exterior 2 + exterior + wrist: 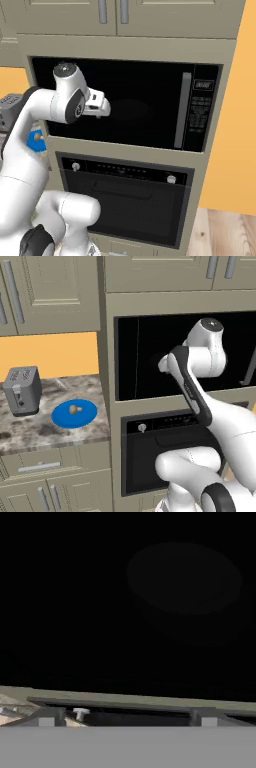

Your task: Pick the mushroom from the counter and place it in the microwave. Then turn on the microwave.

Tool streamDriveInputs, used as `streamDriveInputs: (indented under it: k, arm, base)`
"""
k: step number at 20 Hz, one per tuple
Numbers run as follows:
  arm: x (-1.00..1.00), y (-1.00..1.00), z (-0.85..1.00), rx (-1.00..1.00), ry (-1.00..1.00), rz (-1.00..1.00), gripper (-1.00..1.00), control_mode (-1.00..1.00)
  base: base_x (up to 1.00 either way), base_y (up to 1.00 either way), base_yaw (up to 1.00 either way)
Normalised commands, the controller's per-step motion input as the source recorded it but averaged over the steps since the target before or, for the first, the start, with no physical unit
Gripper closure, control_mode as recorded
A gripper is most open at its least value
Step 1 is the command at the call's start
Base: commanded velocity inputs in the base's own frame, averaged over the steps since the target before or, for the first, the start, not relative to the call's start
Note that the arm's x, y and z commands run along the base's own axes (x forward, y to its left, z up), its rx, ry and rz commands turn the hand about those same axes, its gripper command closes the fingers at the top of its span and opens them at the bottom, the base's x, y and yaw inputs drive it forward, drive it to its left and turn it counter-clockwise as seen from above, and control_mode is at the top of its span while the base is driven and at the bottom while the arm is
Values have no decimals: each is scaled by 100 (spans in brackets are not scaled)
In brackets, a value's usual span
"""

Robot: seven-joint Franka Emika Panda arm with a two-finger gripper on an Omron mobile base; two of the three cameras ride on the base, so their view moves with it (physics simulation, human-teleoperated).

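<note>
A tiny tan mushroom (75,409) sits on a blue round plate (60,418) on the speckled counter (30,431), left of the cabinet column. The black microwave (135,80) is built into that column, with a grey bar handle (186,110) and a keypad (200,112) at its right. My gripper (161,363) (106,109) hovers in front of the microwave's dark glass, well right of and above the mushroom. In the hand view my gripper (127,722) is open, its fingertips (47,719) far apart with nothing between them, facing the dark glass.
A grey toaster (22,390) stands at the back left of the counter. A black oven (125,195) with round knobs (171,179) sits directly under the microwave. Beige cabinets hang above. An orange wall closes off the right side.
</note>
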Motion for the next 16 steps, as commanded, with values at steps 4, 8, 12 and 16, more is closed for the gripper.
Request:
streamDriveInputs:
  k: [4, 8, 12, 16]
  arm:
    - [-17, -23, 7, 7, -10, -8, -100, -100]
    - [-24, -26, 8, 6, -4, -11, -100, -100]
    - [-26, -28, 9, 3, 0, -12, -100, -100]
    - [-24, -27, 10, 0, 0, -9, -100, -100]
  base:
    - [0, 0, 0]
    - [0, 0, 0]
    - [0, 0, 0]
    - [0, 0, 0]
